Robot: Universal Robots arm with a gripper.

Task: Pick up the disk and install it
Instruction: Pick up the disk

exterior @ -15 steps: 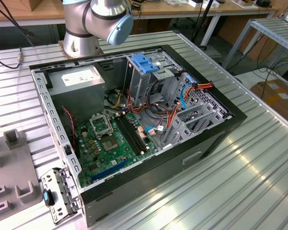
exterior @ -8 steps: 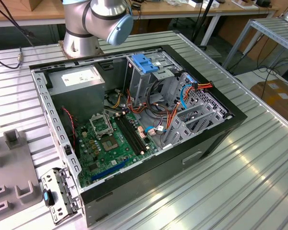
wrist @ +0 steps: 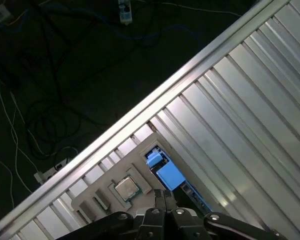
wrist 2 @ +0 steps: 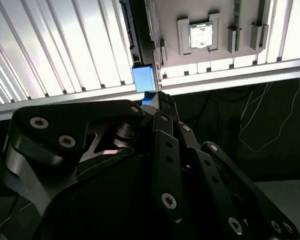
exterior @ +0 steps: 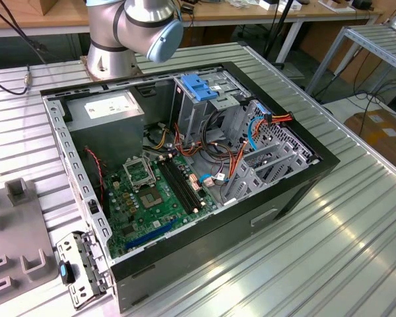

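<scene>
While disk (wrist: 169,175) stands on edge, long axis along table (wrist: 250,100) slats | claw (wrist: 163,193) closed, gripping nothing

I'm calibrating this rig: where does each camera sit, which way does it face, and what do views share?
Exterior view: off the arm, high beside the table, looking down into the open computer case; the arm's base shows.
First wrist view: on the wrist, looking past the gripper at the disk near the table's edge.
Second wrist view: on the wrist, behind the gripper's linkages, facing the same disk.
Shared: both wrist views show gripper, disk and grey fixture.
</scene>
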